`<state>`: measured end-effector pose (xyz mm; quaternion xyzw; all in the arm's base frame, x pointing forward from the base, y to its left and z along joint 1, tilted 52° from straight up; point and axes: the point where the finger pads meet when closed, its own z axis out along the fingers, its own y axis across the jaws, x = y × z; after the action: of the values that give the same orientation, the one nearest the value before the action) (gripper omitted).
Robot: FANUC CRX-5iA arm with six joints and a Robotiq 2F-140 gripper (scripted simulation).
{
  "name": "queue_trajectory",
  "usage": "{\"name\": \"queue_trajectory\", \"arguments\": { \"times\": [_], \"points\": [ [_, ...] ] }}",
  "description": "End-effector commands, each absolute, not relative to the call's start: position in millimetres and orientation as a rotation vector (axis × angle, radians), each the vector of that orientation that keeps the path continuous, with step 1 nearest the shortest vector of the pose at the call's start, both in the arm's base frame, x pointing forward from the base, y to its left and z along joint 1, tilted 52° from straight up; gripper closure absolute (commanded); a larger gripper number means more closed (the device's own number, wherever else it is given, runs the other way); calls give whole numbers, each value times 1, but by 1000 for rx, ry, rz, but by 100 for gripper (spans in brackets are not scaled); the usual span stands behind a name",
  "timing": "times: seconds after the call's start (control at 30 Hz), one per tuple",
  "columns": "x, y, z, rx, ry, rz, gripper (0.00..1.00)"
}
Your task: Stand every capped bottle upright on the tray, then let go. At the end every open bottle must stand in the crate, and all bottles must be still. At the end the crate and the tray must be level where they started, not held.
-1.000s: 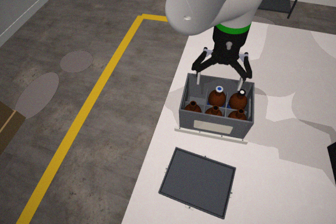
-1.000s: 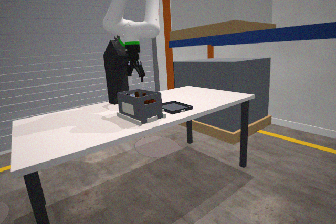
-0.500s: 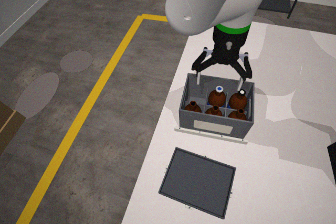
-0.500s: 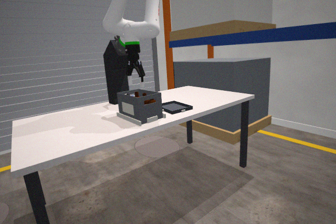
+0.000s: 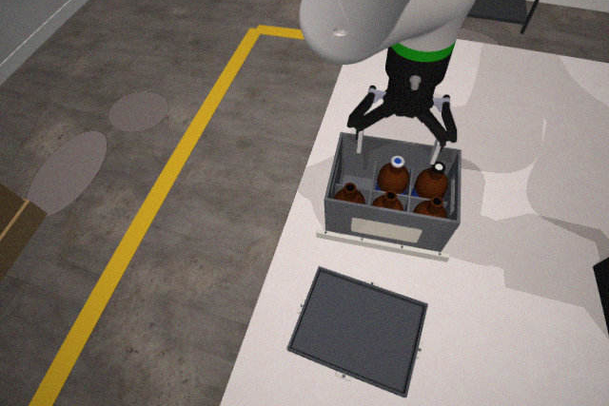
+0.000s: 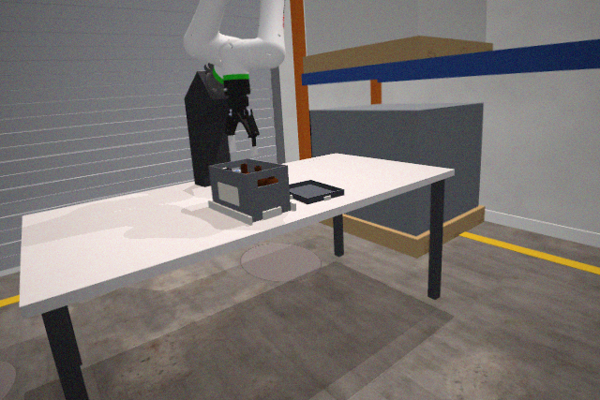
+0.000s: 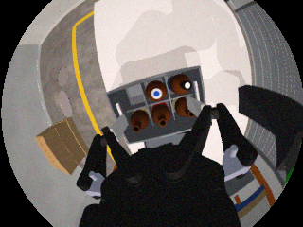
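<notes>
My gripper [image 5: 397,147] [image 6: 243,146] [image 7: 155,111] is open and empty, pointing down above the crate [image 5: 337,217] [image 6: 266,200]. The crate sits level and has six compartments. A brown bottle with a blue-and-white cap [image 5: 397,162] [image 7: 156,94] stands in the back middle one. A brown bottle with a white-topped cap [image 5: 439,166] [image 7: 187,85] stands back right. The back left compartment is empty. Open brown bottles stand front left [image 5: 349,188] [image 7: 137,124], front middle [image 5: 390,196] [image 7: 162,118] and front right [image 5: 436,202]. The tray [image 5: 359,327] [image 6: 315,189] lies flat and bare.
A pale strip [image 5: 383,245] runs along the crate's front base. Small pale brackets sit around the tray. The table's edge [image 5: 263,288] is left of the crate and tray in the top view. The crate's upright walls and dividers surround the bottles.
</notes>
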<state>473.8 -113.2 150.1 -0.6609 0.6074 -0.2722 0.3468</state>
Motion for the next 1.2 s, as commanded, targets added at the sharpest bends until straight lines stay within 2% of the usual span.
{"name": "queue_trajectory", "arguments": {
  "times": [0.0, 0.3, 1.17],
  "points": [
    [474, -113, 150, -1714, 1576, -707, 0],
    [474, -113, 150, -1714, 1576, -707, 0],
    [464, -44, 152, -1713, 1564, -699, 0]
  ]
}}
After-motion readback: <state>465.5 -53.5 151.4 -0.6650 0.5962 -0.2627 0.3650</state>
